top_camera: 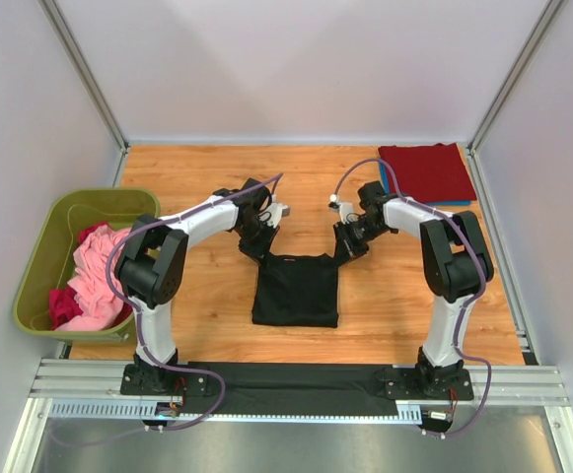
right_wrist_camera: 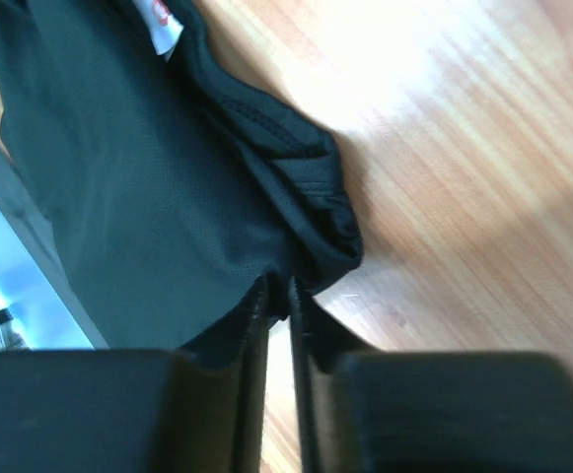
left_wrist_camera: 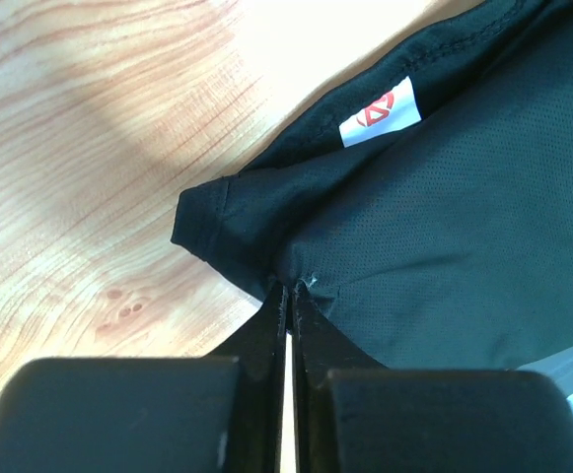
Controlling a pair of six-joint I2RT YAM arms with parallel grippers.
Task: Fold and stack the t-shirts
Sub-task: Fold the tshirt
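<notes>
Top external: black t-shirt (top_camera: 296, 291) pinched at both far corners

Wrist views settle it. The left pincer (left_wrist_camera: 288, 291) is closed on a fold of the cloth just below one shoulder corner. The right pincer (right_wrist_camera: 276, 291) is nipped onto the bunched fabric at the opposite shoulder. The shirt lies mid-tabletop (top_camera: 197, 177), collar end on the far side, white label (left_wrist_camera: 380, 110) showing. It's thin, light mesh and limp as anything, so expect it to sag and drag rather than slide stiffly. Corner grips look right, and both sides likely need to travel together or the fold skews.

Room? Bare wood shows on every side of the shirt. Watch the green bin (top_camera: 39, 246) holding pink shirts (top_camera: 99, 276) at the left edge. The dark red shirt (top_camera: 424, 172) sits folded in the far right corner, well apart.
</notes>
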